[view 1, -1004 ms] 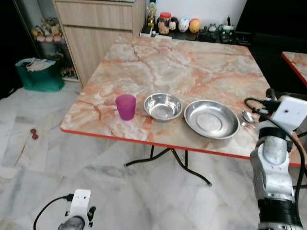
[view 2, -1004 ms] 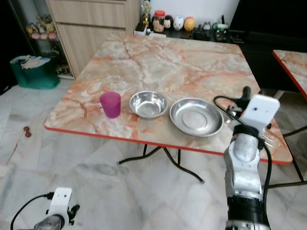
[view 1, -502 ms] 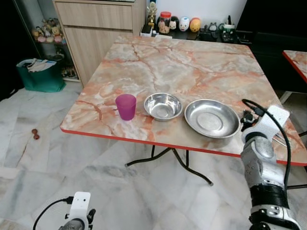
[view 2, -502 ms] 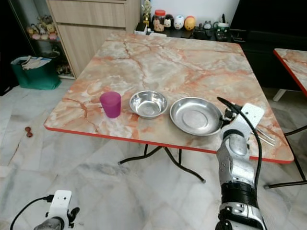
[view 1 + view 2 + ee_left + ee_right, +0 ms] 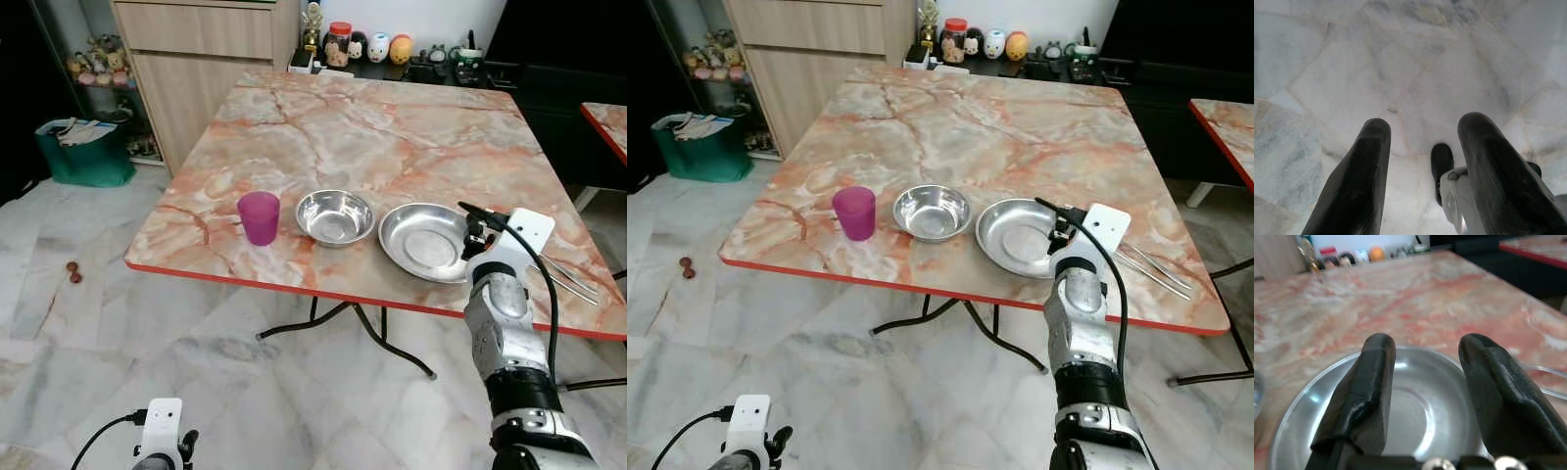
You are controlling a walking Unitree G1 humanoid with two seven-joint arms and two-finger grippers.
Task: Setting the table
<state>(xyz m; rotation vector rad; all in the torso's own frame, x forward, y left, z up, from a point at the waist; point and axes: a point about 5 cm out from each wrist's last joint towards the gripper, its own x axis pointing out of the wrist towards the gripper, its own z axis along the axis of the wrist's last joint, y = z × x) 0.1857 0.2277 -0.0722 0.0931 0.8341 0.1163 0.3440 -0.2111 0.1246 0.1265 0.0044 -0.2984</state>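
On the marble table [image 5: 372, 127], near its front edge, stand a purple cup [image 5: 259, 216], a small steel bowl [image 5: 335, 216] and a wide steel plate [image 5: 423, 241] in a row. Steel cutlery [image 5: 568, 277] lies to the right of the plate. My right gripper [image 5: 1427, 345] is open, its fingers pointing over the plate's [image 5: 1415, 406] right rim with nothing between them. In the left eye view the right gripper [image 5: 472, 235] sits at that rim. My left gripper [image 5: 1422, 127] hangs low over the floor, open and empty.
A wooden cabinet [image 5: 196, 59] and a green bag [image 5: 83, 152] stand at the far left. Jars and figurines [image 5: 372, 47] line a shelf behind the table. A second red-edged table [image 5: 609, 122] is at the right. Black folding legs [image 5: 343, 323] cross under the table.
My right arm has swung left, from beside the cutlery at the table's right side to the plate's right rim. The cutlery's handles now lie uncovered. The left arm still hangs.
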